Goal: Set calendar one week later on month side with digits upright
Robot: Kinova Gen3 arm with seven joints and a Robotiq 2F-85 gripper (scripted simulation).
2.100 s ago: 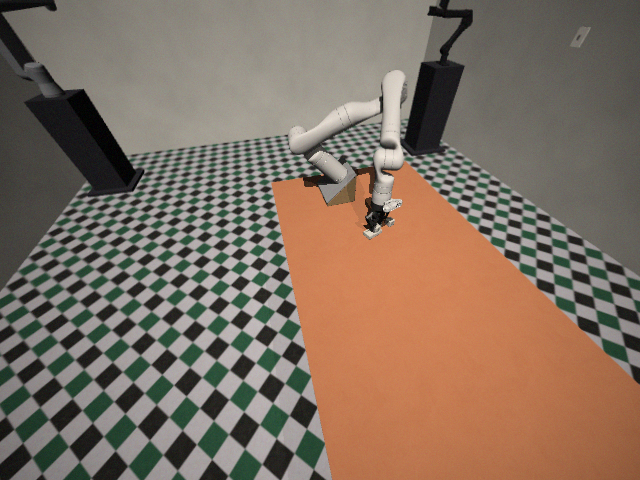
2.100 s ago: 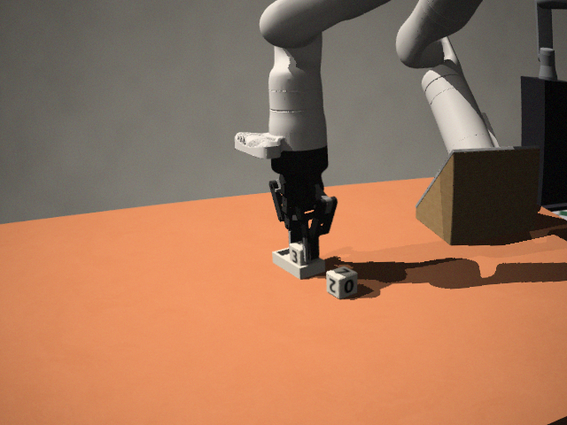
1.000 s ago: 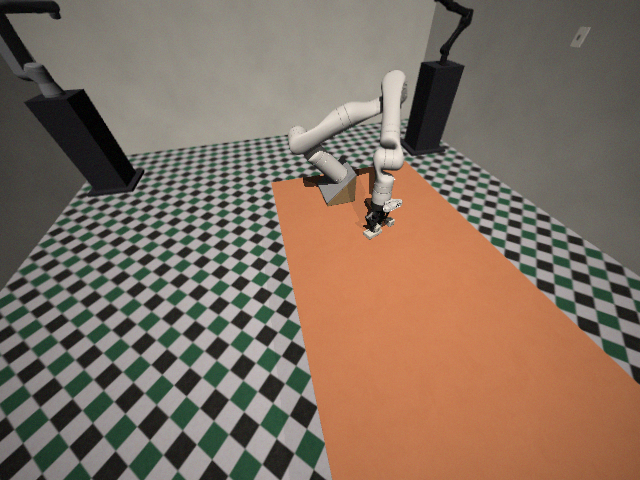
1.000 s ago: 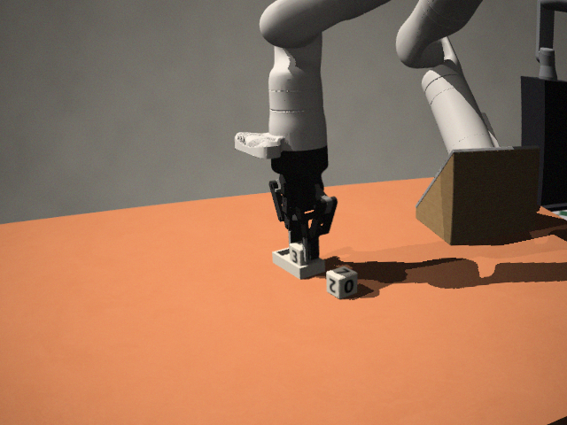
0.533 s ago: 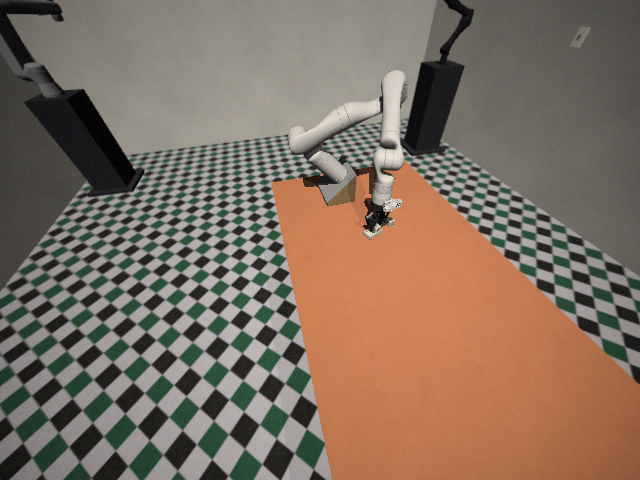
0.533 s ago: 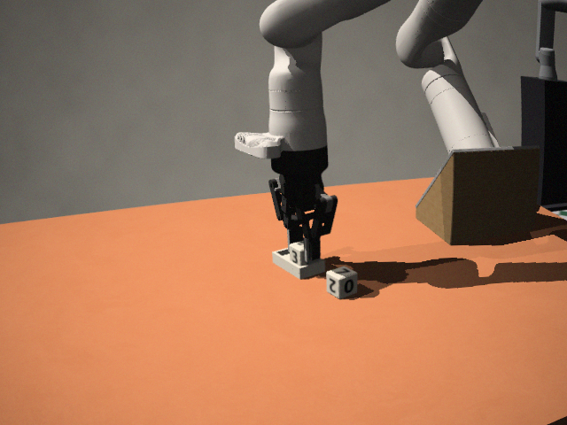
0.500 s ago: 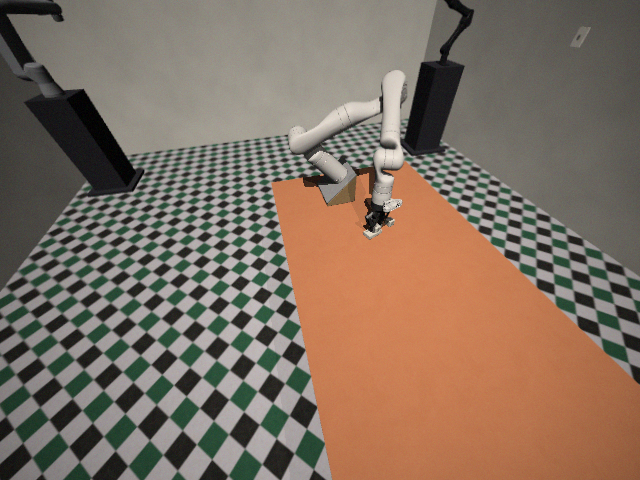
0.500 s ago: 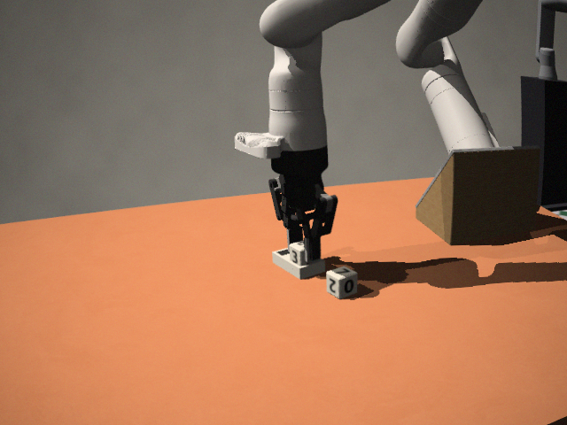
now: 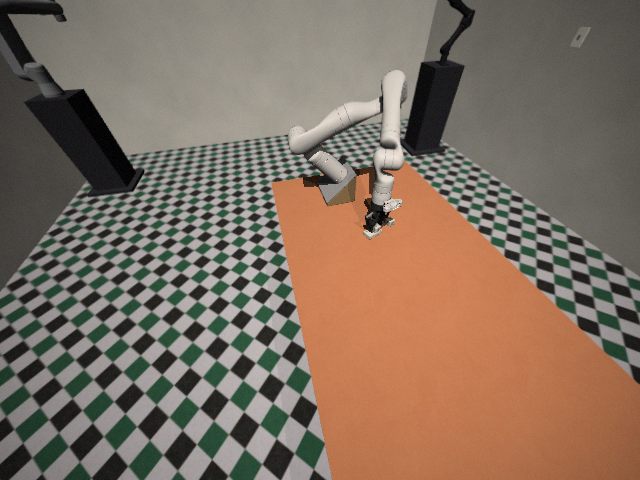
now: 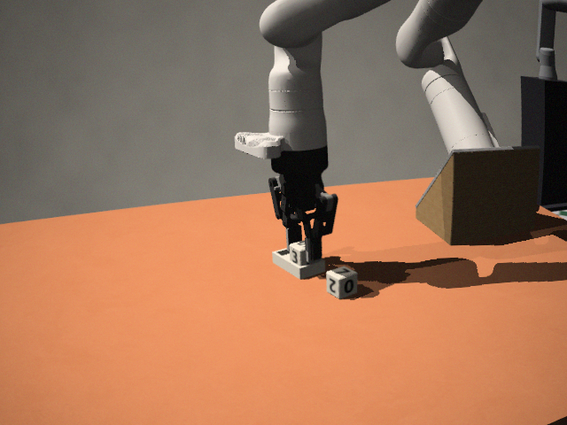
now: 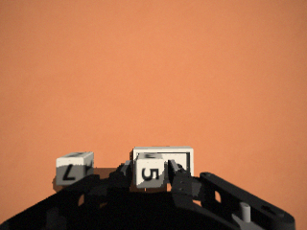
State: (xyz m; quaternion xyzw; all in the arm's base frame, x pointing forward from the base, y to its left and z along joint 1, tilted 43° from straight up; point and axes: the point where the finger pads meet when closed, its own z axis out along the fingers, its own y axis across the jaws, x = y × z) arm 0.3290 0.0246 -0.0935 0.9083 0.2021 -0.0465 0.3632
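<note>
End effector (image 10: 304, 249) released, cube (image 10: 298, 254) in tray (image 10: 298, 269)

An orange table top (image 10: 182, 329) is carrying three things directly — a small white tray (image 10: 292, 268), a loose white digit cube (image 10: 341, 282) lying just beside the tray's near corner and showing 2 and 0 on its sides, and a wedge-shaped wooden arm base (image 10: 485, 201) sitting well apart at the far edge.
</note>
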